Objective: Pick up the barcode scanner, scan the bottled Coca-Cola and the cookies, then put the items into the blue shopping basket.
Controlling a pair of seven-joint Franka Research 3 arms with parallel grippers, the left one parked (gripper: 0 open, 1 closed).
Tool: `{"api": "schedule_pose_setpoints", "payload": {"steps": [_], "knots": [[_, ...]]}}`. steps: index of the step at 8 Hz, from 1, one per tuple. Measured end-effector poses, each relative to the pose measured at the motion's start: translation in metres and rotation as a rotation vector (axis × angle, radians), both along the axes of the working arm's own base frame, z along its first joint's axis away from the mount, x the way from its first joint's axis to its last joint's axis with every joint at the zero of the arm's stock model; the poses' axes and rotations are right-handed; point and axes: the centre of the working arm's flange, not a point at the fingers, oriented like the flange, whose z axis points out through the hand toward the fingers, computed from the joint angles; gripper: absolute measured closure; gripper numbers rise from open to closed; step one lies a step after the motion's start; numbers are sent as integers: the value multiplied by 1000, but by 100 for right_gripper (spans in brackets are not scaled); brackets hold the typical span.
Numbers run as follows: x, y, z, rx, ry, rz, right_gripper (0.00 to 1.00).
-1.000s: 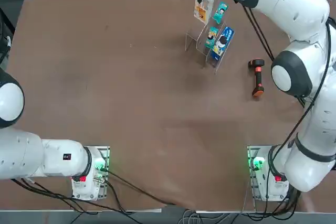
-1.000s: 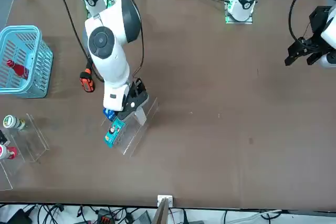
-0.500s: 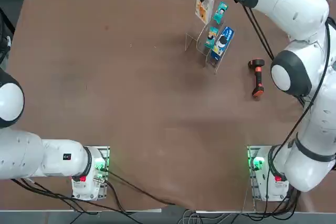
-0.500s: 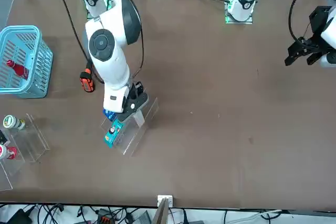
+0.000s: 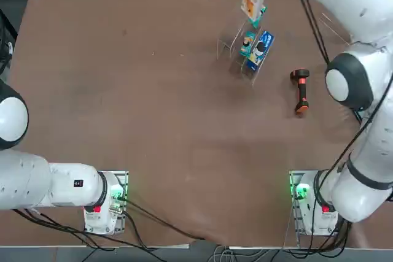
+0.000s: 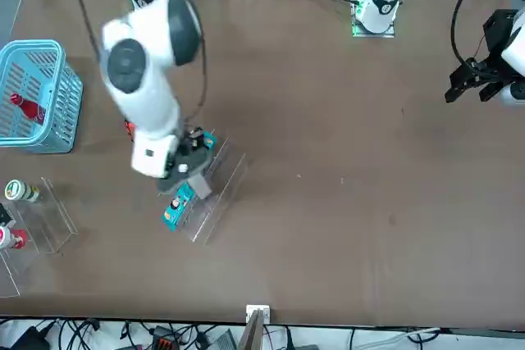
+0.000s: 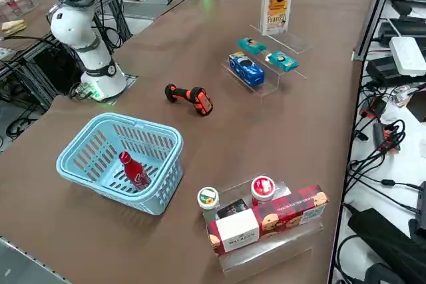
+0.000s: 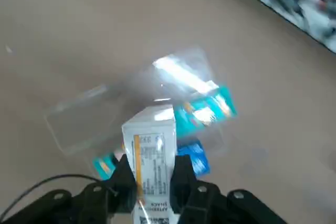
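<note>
Cookies (image 7: 275, 11) now lifted clear of the clear display stand (image 7: 290, 42), up from the slot they sat in a second ago.
Right gripper (image 8: 149, 182) hangs above the far end of the stand, fingers (image 8: 122, 178) clamped on the carton's upper edge; carton hangs upright, white face with yellow-orange print, visible in the top view at the table's far side (image 5: 253, 1). Two small teal packets (image 7: 267, 54) and the blue packet (image 7: 245, 68) sit in the stand below it. Barcode scanner (image 7: 190, 96) lies flat on the table (image 5: 153, 102), untouched, between the stand and the blue shopping basket (image 7: 100, 177). Bottled Coca-Cola (image 7: 134, 170) lies tilted inside the basket, red cap up. Beside the basket a second clear stand holds a red cookie box (image 7: 269, 221) and two capped containers (image 7: 235, 194).
</note>
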Motion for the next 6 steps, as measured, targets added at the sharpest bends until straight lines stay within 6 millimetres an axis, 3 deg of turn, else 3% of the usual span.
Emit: {"api": "schedule_pose_setpoints", "payload": {"steps": [2,3,5,6], "knots": [[-6,-136,62,-12,83,-38,67],[-19,-214,81,-13,145,-65,67],[-60,-361,84,-53,216,-137,67],[-91,-421,77,-54,225,-161,67]]}}
